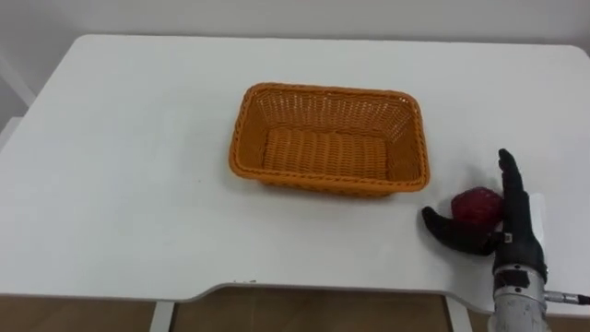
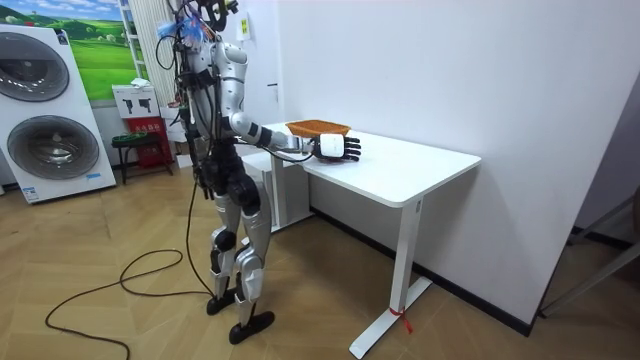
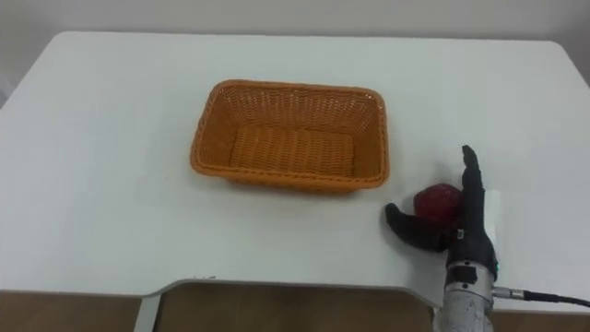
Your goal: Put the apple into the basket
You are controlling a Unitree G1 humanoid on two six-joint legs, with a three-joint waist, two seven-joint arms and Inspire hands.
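Dark red and roundish, the apple (image 1: 477, 205) sat on the white table (image 1: 120, 184) in the crook of the right hand (image 1: 512, 242). It lay between the thumb, which stuck out sideways toward the robot's left, and the fingers (image 1: 508, 180), which stood straight and pointed away from the robot. The hand was spread wide, with nothing curled around the fruit. The apple lay close against the inner side of the fingers and just past the thumb, though whether it truly touched either could not be told. The hand was low over the tabletop, close to the table's near edge and toward its right end. Ahead of the hand and off to its left sat the orange wicker basket (image 1: 327, 90), well apart from the fingertips, with bare tabletop between. Its long side ran across the robot's view. Which way the apple's stem pointed could not be told; it looked about as wide as tall. In the room view the robot stood upright at the table, right arm stretched over the top.
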